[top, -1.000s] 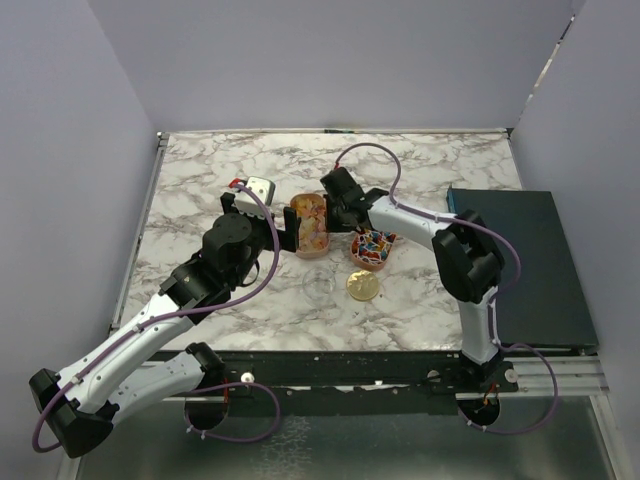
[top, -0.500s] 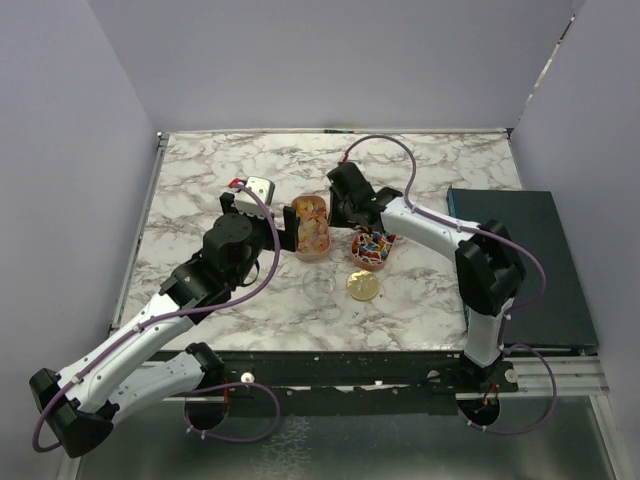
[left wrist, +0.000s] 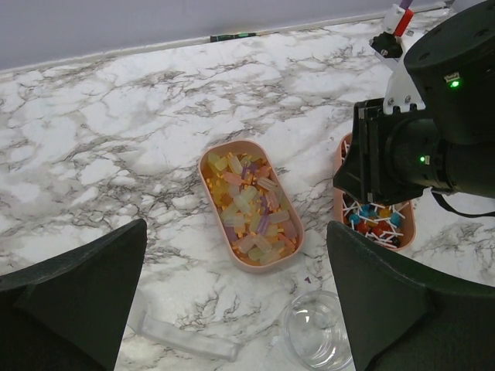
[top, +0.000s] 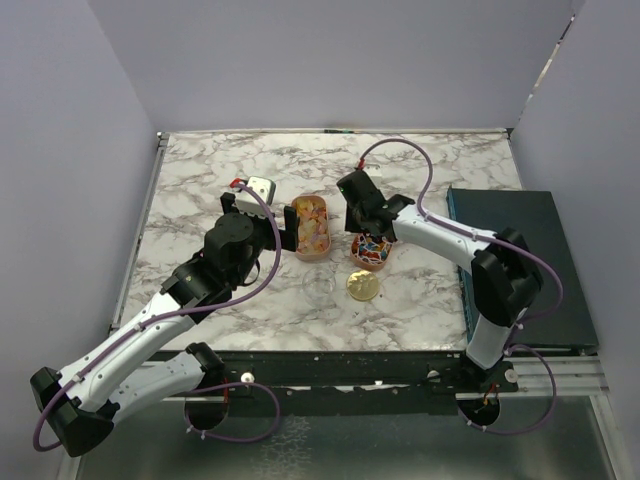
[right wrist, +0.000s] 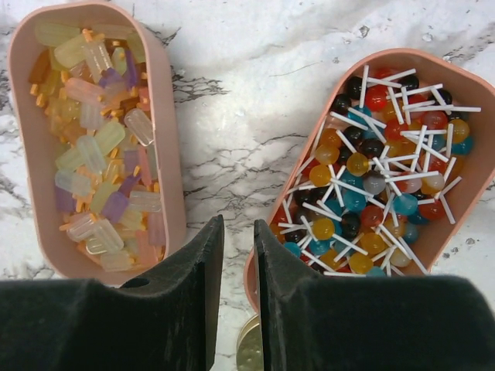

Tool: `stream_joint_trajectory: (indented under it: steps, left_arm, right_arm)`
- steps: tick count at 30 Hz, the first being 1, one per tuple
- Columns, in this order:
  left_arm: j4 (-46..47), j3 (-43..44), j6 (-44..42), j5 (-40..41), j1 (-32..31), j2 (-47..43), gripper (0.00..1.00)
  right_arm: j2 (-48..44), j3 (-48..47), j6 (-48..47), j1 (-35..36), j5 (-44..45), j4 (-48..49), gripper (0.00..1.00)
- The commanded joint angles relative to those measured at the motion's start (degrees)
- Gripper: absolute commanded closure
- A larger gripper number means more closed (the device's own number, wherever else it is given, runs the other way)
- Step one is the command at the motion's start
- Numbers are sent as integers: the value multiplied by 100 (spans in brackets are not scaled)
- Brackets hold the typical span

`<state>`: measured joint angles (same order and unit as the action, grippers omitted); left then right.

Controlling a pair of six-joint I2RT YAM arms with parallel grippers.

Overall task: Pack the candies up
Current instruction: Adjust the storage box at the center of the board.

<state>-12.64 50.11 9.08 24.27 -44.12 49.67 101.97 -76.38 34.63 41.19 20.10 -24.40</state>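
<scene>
Top external view: shows the candies (top: 312, 228) lying in two oval pink trays, side by side in the middle of the marble tabletop (top: 200, 180). Puts the yellow-orange candies (left wrist: 247, 207) in the left tray (left wrist: 204, 171) and the stick candies (right wrist: 379, 185) (red, blue and amber balls on white sticks) in the right tray (right wrist: 433, 56). Places a gold lid (top: 363, 286) just in front of the right tray, with a clear jar (top: 319, 282) beside it on the left.

Finds the left tool (top: 289, 230) spread wide near the left tray's outer side, gripping nothing. From the left wrist, frames only the left tray between its dark fingers (left wrist: 77, 301).

Finds the right tool (right wrist: 239, 232) only a crack apart, clamping nothing, tips above the bare marble strip between the two trays.

Against a second ago: right tool no longer pressed together. Sits a little farther to the right over the tabletop, with the right elbow swung outward toward the dark panel (top: 525, 270). Leaves the left arm, both trays, lid and jar just where they were.
</scene>
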Motion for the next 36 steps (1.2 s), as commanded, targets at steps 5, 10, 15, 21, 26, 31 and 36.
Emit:
stream_joint_trajectory:
  steps: [5, 10, 15, 21, 26, 31, 36]
  left_arm:
    - [-41, -59, -42, 60, 0, -68, 1]
    - [-45, -62, -35, 43, -3, -110, 1]
    - [-45, -54, -36, 25, -1, -153, 1]
    - [-41, -49, -31, 23, 0, -161, 1]
    - [-44, -55, -37, 33, 0, -167, 1]
    - [-45, -58, -45, 40, -5, -160, 1]
    - [-43, -60, -47, 43, -1, -147, 1]
  right_arm:
    - [467, -101, 339, -71, 453, -221, 68]
    - [636, -162, 428, -106, 521, -319, 65]
    - [698, -114, 478, -126, 553, -281, 65]
    - [809, -199, 475, -137, 465, -245, 68]
    - [885, -263, 439, -137, 458, -235, 75]
    - [990, -359, 273, -137, 339, -225, 86]
    - [1048, -485, 48, -137, 258, -215, 99]
